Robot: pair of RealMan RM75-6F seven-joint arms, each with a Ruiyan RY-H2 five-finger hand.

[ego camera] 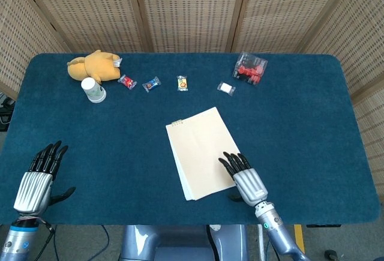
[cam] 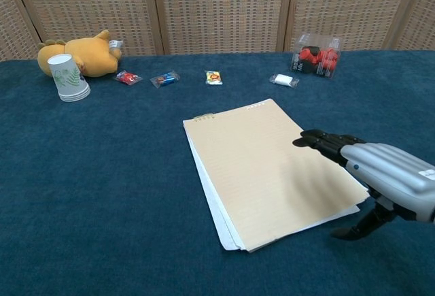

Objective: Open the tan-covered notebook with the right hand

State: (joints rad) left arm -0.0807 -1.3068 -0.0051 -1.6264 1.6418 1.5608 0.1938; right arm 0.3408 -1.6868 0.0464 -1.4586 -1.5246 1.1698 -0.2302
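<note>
Silver right hand [ego camera: 248, 181] hovered palm-down, fingers spread, over the flat tan-covered notebook's [ego camera: 201, 151] near right corner.

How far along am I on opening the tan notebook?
Done: only the approach. The right hand hovers over the near right corner of the tan-covered notebook, fingers spread, thumb below the edge. In hand: nothing gripped yet; whether it touches the cover I cannot tell. Left: catch the cover edge and swing it open; the cover lies flat and closed. The left hand sits idle and open.

Staged lab: blue-carpeted table [ego camera: 300, 123], woven screens [ego camera: 186, 9] behind.
</note>
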